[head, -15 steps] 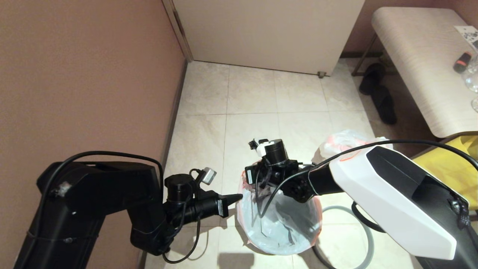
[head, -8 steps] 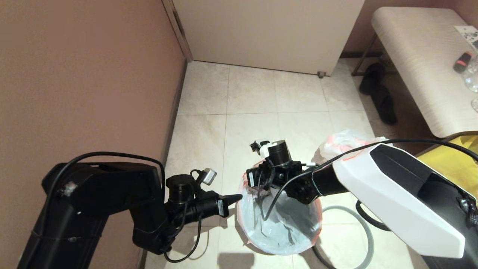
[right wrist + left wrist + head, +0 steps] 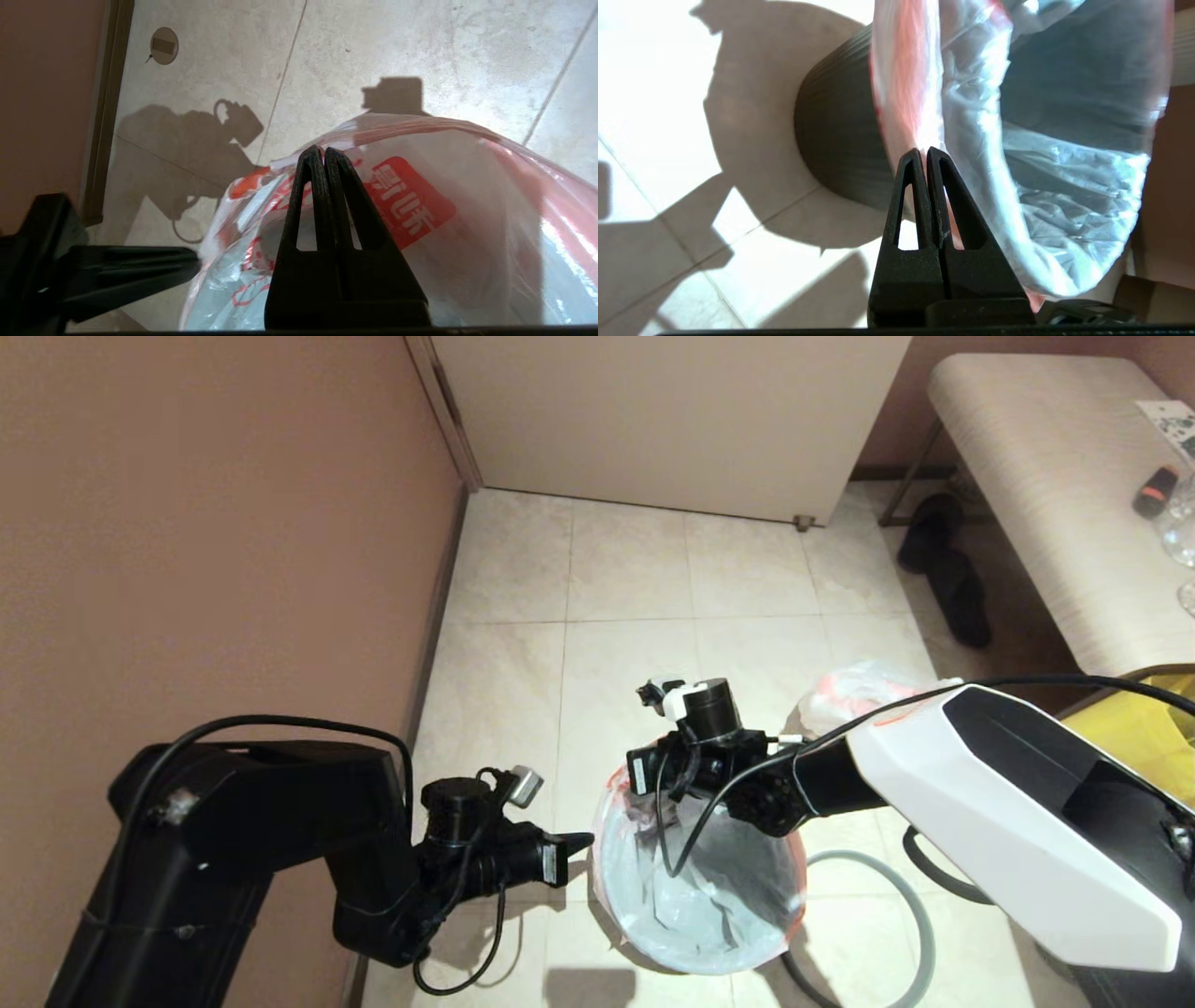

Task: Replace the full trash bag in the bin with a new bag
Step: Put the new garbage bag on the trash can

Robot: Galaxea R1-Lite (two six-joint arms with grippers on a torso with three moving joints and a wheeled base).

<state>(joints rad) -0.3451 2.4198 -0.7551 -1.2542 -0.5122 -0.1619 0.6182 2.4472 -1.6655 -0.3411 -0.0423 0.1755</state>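
- A pair of black slippers (image 3: 943,565) lies on the tiled floor (image 3: 625,588), beside the table (image 3: 1055,485).
- A white door (image 3: 672,411) stands open ahead.
- A yellow fabric bag (image 3: 1153,733) is at the right.

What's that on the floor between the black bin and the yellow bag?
A thin grey hoop lies there, partly hidden by the bin; the head view shows it.

You see the new bag (image 3: 1064,186) as thin, glossy, crinkled plastic; the bin (image 3: 840,140) is matt, ribbed black; floor tiles (image 3: 635,569) are smooth.
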